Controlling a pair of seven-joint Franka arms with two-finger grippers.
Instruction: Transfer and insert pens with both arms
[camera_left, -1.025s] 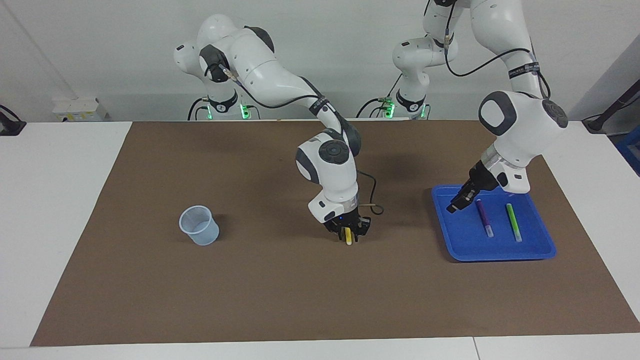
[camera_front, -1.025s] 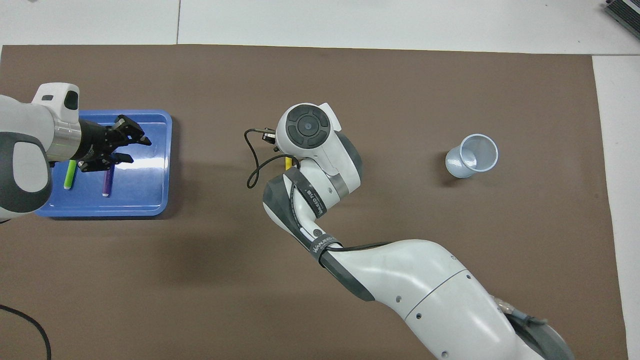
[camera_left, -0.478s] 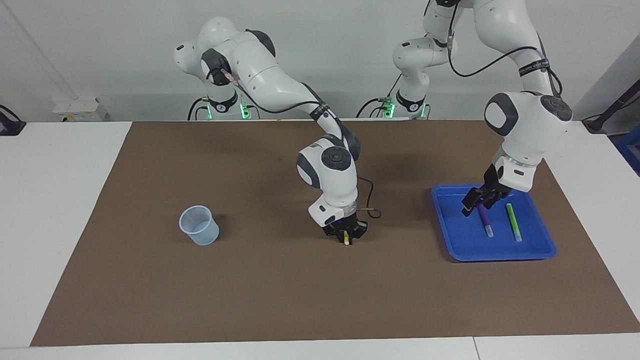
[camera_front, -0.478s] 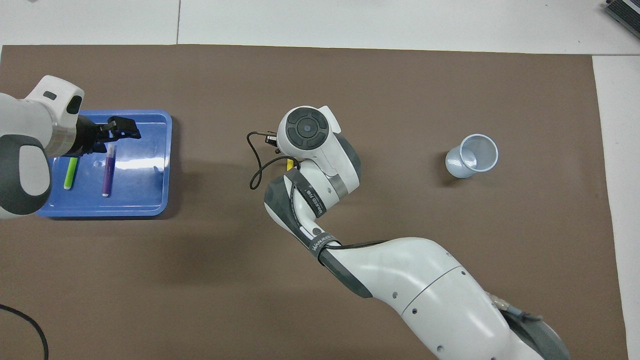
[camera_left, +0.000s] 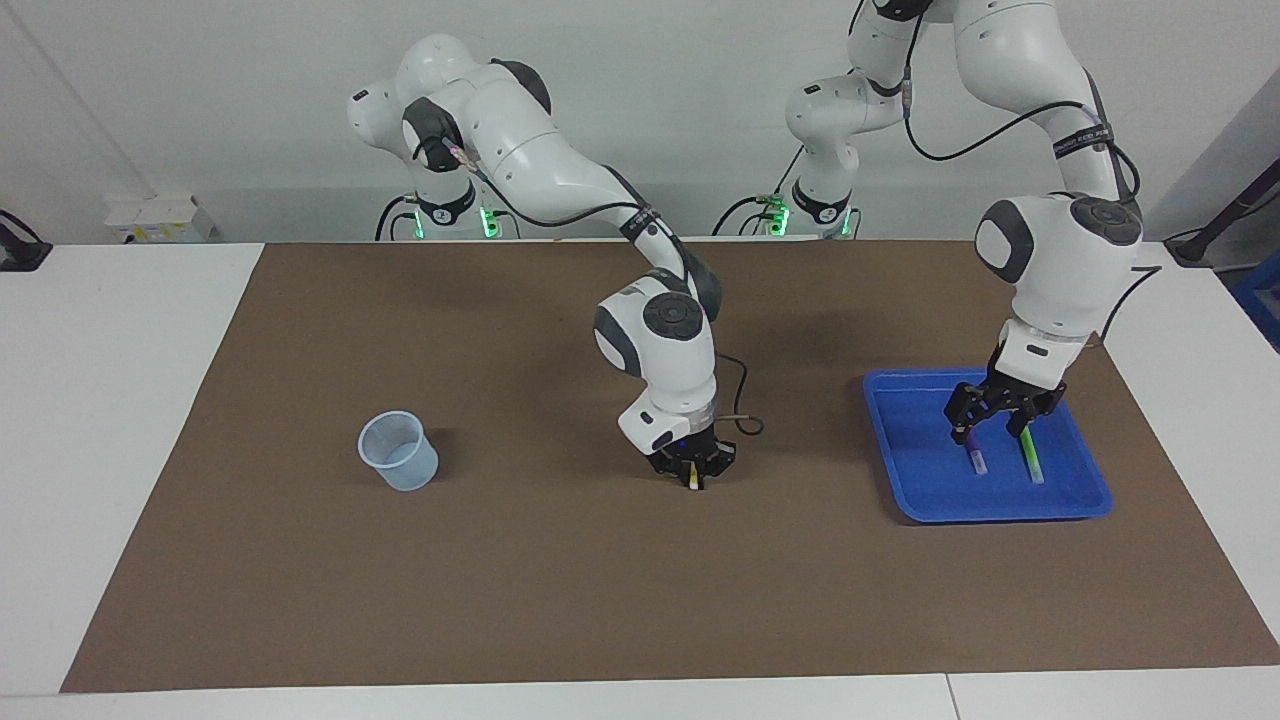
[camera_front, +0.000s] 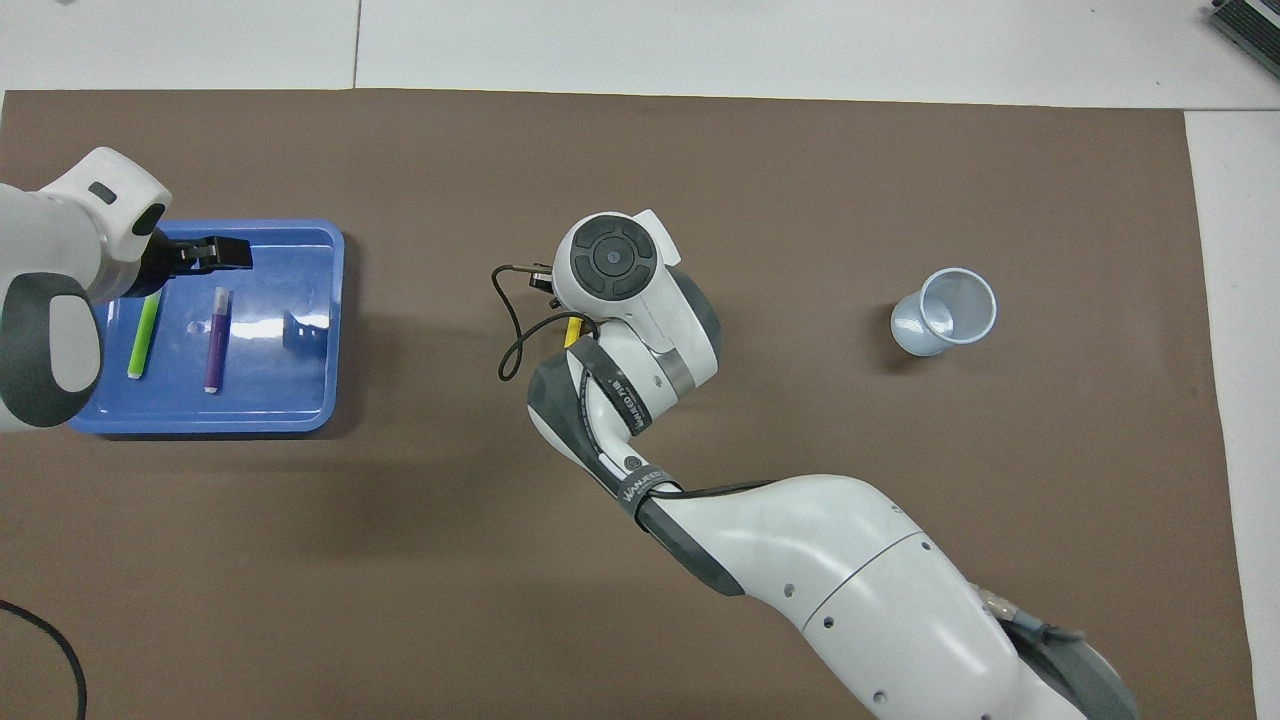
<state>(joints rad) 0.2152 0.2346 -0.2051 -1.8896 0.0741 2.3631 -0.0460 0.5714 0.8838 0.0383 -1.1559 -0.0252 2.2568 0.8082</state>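
My right gripper (camera_left: 693, 472) is shut on the yellow pen (camera_left: 693, 477) at the middle of the brown mat; the pen lies flat on the mat. From overhead only a bit of the yellow pen (camera_front: 573, 331) shows under the wrist. The left gripper (camera_left: 1000, 430) hangs open, pointing down over the blue tray (camera_left: 915, 485), above the ends of the purple pen (camera_left: 974, 457) and the green pen (camera_left: 1031, 462) that lie farther from the robots. Both lie flat, side by side, in the tray (camera_front: 290, 400): purple pen (camera_front: 214, 342), green pen (camera_front: 143, 337).
A pale blue translucent cup (camera_left: 399, 451) stands upright and tilted a little on the mat toward the right arm's end, also seen as the cup (camera_front: 945, 311) from overhead. A black cable loops from the right wrist back up along the arm.
The left gripper swung across the tray to over the two pens, turned to point down and opened wider. The right gripper closed on the yellow pen.
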